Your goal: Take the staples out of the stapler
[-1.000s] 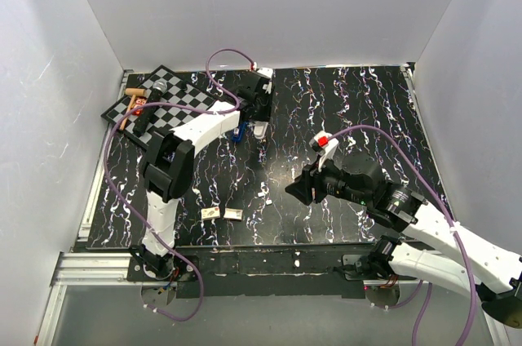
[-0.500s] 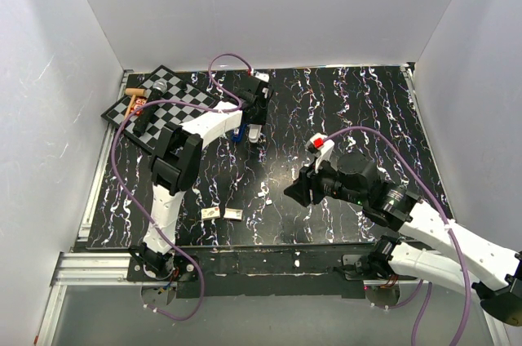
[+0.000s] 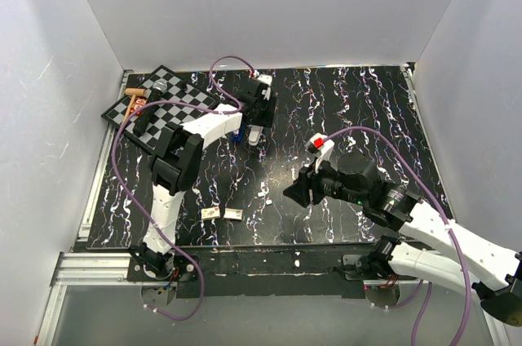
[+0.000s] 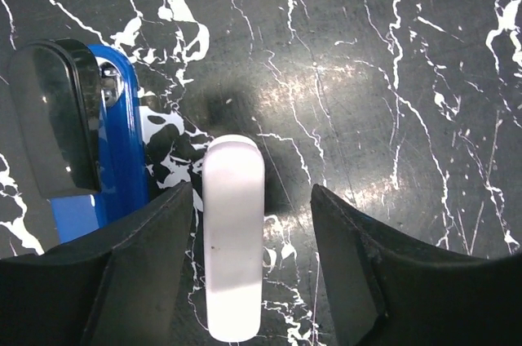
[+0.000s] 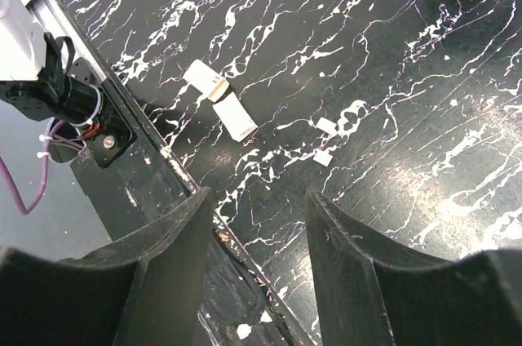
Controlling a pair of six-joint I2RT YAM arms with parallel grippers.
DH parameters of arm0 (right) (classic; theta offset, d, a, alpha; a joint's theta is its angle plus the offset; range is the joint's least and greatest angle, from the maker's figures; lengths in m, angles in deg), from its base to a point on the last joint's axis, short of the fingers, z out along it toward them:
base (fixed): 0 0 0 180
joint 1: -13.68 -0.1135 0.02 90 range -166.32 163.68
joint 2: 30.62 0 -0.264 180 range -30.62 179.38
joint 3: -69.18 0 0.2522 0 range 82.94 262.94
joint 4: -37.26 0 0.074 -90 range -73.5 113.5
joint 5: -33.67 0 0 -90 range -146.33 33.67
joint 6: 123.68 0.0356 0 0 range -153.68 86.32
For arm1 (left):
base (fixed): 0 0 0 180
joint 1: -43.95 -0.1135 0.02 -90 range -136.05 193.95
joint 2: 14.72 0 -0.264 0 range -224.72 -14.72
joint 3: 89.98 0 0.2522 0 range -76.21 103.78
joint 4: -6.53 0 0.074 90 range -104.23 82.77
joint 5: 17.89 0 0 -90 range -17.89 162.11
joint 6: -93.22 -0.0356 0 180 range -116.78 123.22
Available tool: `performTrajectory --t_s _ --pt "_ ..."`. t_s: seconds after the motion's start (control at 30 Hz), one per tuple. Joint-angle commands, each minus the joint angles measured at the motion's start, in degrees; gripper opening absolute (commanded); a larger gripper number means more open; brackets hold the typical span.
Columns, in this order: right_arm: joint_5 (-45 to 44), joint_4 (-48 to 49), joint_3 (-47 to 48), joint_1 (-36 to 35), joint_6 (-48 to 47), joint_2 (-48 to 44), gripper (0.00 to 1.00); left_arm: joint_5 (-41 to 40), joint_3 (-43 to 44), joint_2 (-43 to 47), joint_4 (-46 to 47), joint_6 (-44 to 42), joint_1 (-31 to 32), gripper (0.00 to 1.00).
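White stapler (image 4: 233, 240) between spread left jaws, both ends in view; right jaws empty, spread.

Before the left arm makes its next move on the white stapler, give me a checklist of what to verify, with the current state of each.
1. Left gripper jaws apart: ok.
2. White stapler lying between its fingers: ok, with a clear gap on one side.
3. Blue stapler clear of those fingers: not ok, it lies right beside one of them.
4. Right gripper open and empty: ok.
5. Staples out of the stapler: cannot tell, no metal strip shows clearly in any view.
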Motion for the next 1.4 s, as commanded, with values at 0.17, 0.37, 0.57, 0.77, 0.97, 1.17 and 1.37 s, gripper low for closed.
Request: performTrajectory --t_s 0.17,0.37,0.57,0.77,0.97,1.17,1.37 --pt "-0.2 -1.8 1.7 0.1 -1.1 -0.4 0.58 8.0 -9.9 18.8 7.1 -3.3 -0.3 0.70" --pt "-1.7 -4.3 3.2 0.1 -3.9 0.9 0.60 12.2 -20.8 33.0 10.8 -4.1 -0.2 0.98" --pt "-1.2 -8.2 6.8 0.1 -7.4 7.1 0.60 12.6 -26.3 44.6 8.7 -4.3 -0.2 0.98" --pt "-1.5 -9.6 10.5 0.1 -10.4 14.2 0.61 13.8 -28.5 51.9 2.3 -0.4 -0.3 0.98" --pt "-1.0 -10.9 14.7 0.1 -11.3 21.9 0.61 15.9 -31.6 59.0 -1.9 -0.2 -0.3 0.98" --pt "-0.3 -12.0 17.2 0.0 -12.4 28.7 0.62 15.4 -34.3 64.7 -6.6 1.4 -0.3 0.98" --pt "-2.7 -12.0 20.6 -0.8 -10.0 36.9 0.62 12.4 -39.5 71.8 -7.3 0.7 -0.3 0.98"
